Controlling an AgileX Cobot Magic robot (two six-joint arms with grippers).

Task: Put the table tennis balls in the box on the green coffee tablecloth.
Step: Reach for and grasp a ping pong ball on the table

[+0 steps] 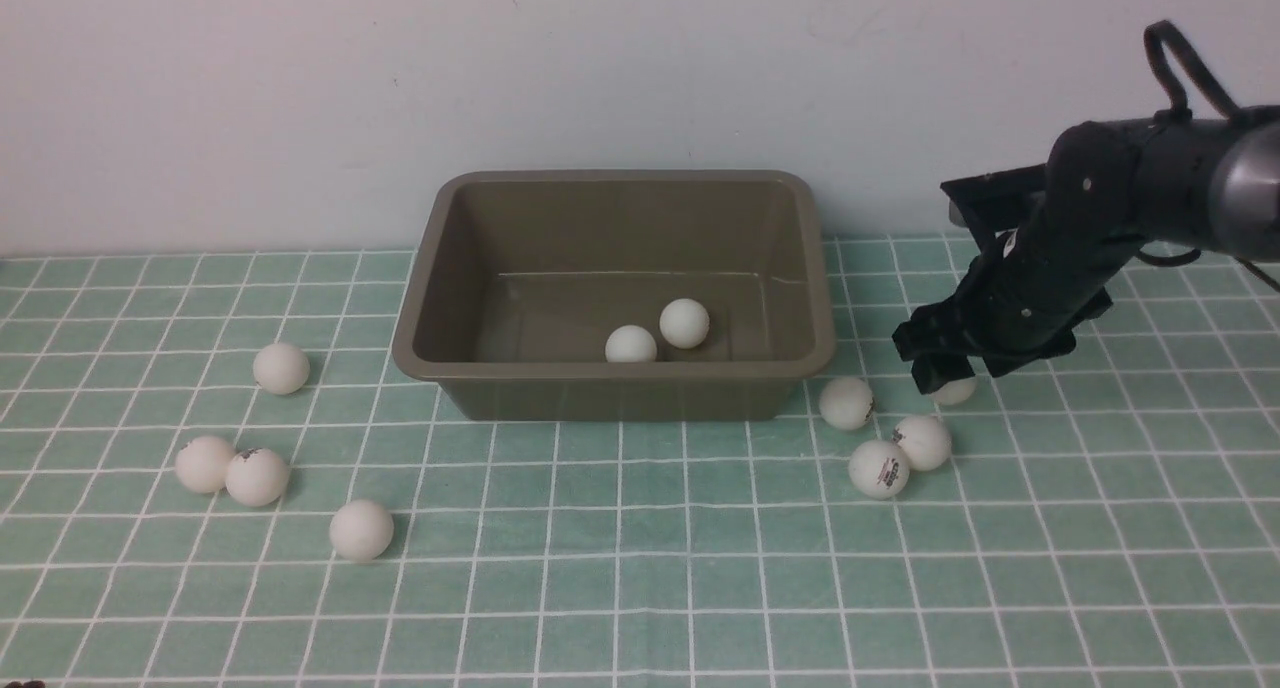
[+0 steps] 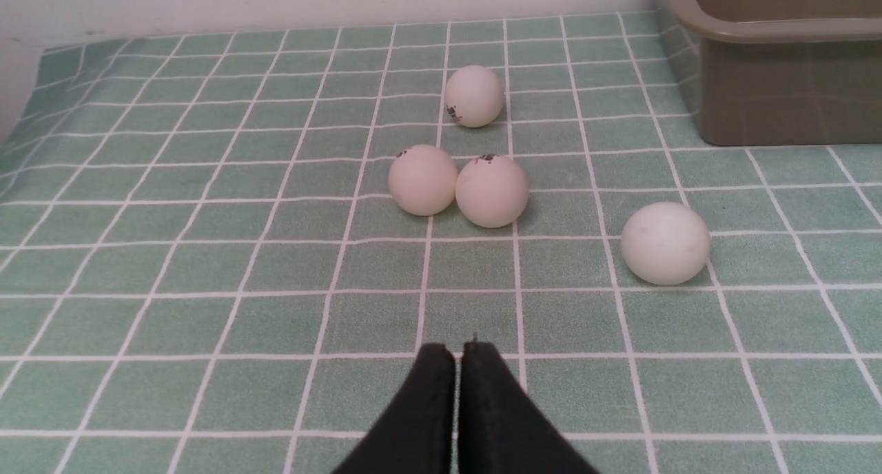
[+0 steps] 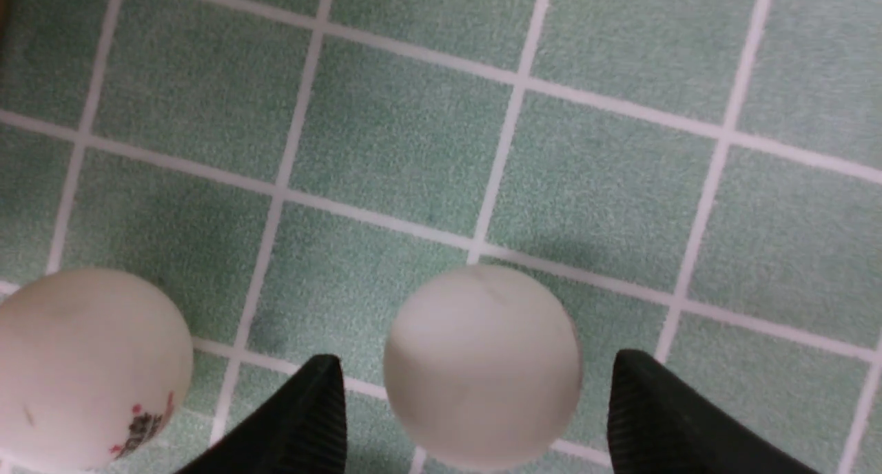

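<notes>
Straddles 1 table tennis ball [image 3: 482, 350] with the right gripper [image 3: 475, 360] spread wide, not touching it. Shows the left gripper [image 2: 456, 364] pinched together and empty.

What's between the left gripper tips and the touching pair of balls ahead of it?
Nothing: only bare tablecloth lies between the shut left gripper and the pair of balls, as the left wrist view shows.
</notes>
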